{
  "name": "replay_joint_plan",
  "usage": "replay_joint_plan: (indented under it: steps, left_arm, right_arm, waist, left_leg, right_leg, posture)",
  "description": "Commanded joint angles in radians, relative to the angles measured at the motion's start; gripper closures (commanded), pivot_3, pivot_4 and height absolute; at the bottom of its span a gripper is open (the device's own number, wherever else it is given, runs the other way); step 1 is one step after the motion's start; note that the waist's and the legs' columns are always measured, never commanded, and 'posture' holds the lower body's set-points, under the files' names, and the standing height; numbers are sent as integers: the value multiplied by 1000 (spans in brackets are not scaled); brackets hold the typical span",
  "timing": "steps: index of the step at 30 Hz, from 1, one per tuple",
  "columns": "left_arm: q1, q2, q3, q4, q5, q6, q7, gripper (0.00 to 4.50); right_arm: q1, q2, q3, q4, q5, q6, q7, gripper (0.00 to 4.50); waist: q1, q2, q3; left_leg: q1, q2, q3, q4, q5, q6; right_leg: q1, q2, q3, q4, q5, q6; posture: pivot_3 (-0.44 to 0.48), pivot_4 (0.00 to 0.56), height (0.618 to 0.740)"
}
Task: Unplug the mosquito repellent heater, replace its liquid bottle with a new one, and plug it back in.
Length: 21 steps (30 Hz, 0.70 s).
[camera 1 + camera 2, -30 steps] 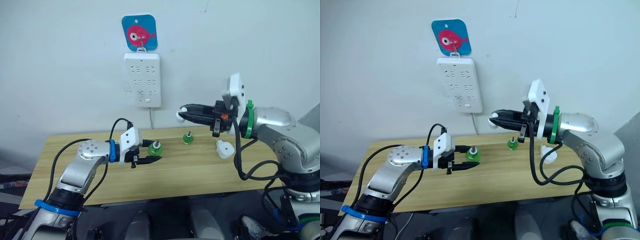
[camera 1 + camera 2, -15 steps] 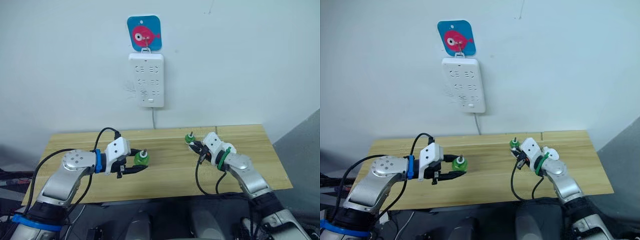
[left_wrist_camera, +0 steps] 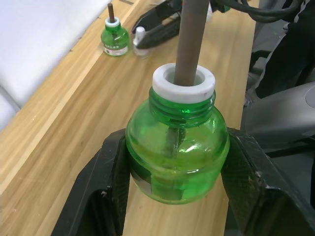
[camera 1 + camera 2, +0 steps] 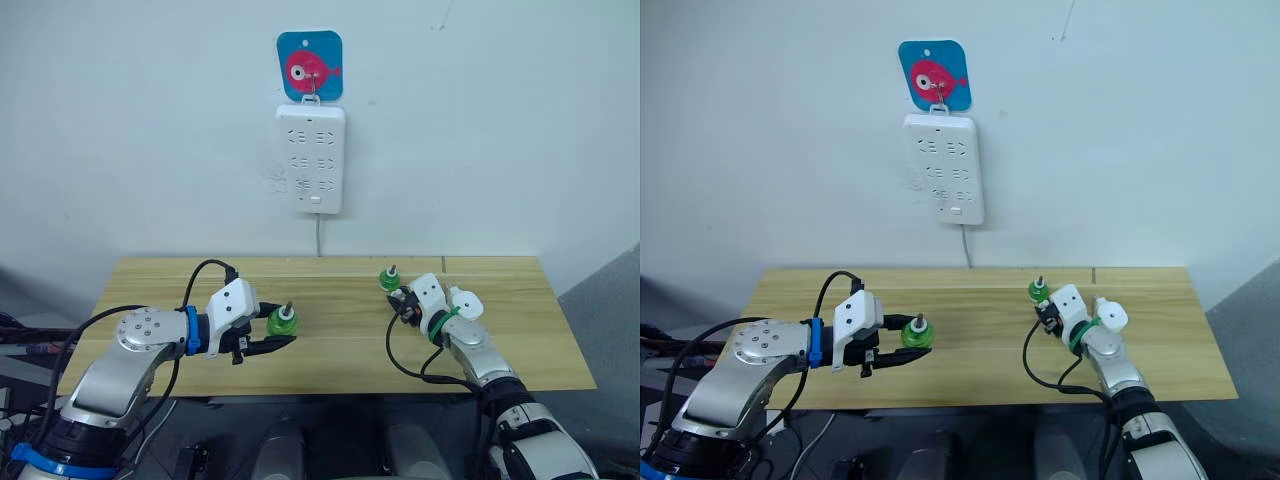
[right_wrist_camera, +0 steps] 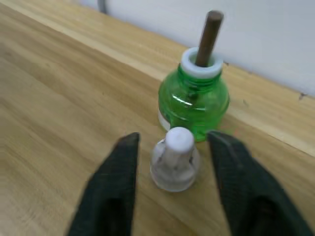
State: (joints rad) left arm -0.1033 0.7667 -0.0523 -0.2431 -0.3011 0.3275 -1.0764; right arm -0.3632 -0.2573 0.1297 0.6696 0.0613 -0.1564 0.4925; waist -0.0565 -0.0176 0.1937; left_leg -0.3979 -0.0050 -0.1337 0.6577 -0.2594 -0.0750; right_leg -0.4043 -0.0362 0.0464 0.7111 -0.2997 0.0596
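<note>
In the head view, the old bottle point(image 4: 389, 280) stands with a bare wick on the wooden surface point(image 4: 330, 345), and I place everything by it. Well to its left, the left claw point(image 4: 280, 334) holds the new bottle point(image 4: 281, 322) above the surface. Just in front of the old bottle and to its right lies the right claw point(image 4: 403, 302), and a little further right the mosquito repellent heater point(image 4: 466, 303) rests on the surface, unplugged. In the left wrist view, the two fingers are closed firmly on the round belly of the new bottle, which is upright and has its wick uncovered. In the right wrist view, the fingers point(image 5: 110, 187) are spread apart and hold nothing; a small white cap point(image 5: 175, 158) stands between them, just in front of the old bottle, with a gap on each side. I judge that the step is now to fit the new bottle into the heater. To do it well, the right claw should leave the cap, grasp the heater by its body, and meet the wick straight, while the left keeps the bottle upright.
</note>
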Motion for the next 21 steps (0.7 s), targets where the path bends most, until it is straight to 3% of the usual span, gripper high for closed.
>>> replay_joint_plan:
  steps: [1, 4, 5, 8, 11, 16, 21]
  left_arm:
    - [-26, -11, 4, -10, -14, -8, 4, 2251]
    - [-50, -31, -3, 5, -23, -7, 0, 2251]
    - [-61, -40, -6, 11, -28, -9, -4, 2251]
    - [-94, -68, -19, 22, -56, -3, -30, 2251]
    - [-136, -89, -58, 45, -57, -30, -80, 2251]
    - [-227, -152, -93, 102, -63, -52, -106, 2251]
    - [-296, -204, -112, 155, -53, -79, -123, 2251]
  right_arm:
    - [57, -34, -24, -183, 33, 38, 55, 1063]
    - [148, -98, 8, -440, 48, 129, 143, 110]
    - [176, -125, 19, -558, 80, 194, 184, 0]
    - [199, -208, 36, -883, 202, 412, 272, 0]
    - [123, -281, 64, -1094, 322, 619, 347, 0]
    - [-16, -291, 103, -1179, 414, 791, 379, 0]
    - [-76, -263, 119, -1165, 451, 846, 380, 0]
  waist:
    - [0, 0, 0]
    - [0, 1, -1]
    - [0, 1, -1]
    - [-3, 2, -1]
    - [-18, 2, -2]
    - [-27, 2, -3]
    - [-31, 1, -3]
  left_leg:
    - [0, 0, 0, 0, 0, 0]
    - [-1, 0, 0, 0, 0, 0]
    - [0, 0, 0, 0, 0, 0]
    - [-1, 0, -1, 1, 0, 0]
    - [0, 1, -1, 2, 0, 0]
    - [-1, 1, -2, 2, 0, 0]
    - [-2, 0, -2, 2, 0, 0]
  right_leg:
    - [0, 0, 0, 0, 0, 0]
    - [0, 0, 0, 0, 0, 0]
    - [0, 0, 0, 0, 0, 0]
    - [0, 0, 0, 0, 0, 0]
    - [1, 1, 0, 0, 0, 0]
    - [1, 1, -2, 0, 0, 0]
    - [1, 0, -2, -2, 0, 0]
  posture:
    - [5, 154, 734]
    - [-19, 149, 734]
    - [-31, 145, 734]
    - [-61, 143, 734]
    - [-86, 136, 734]
    - [-114, 132, 734]
    - [-129, 127, 734]
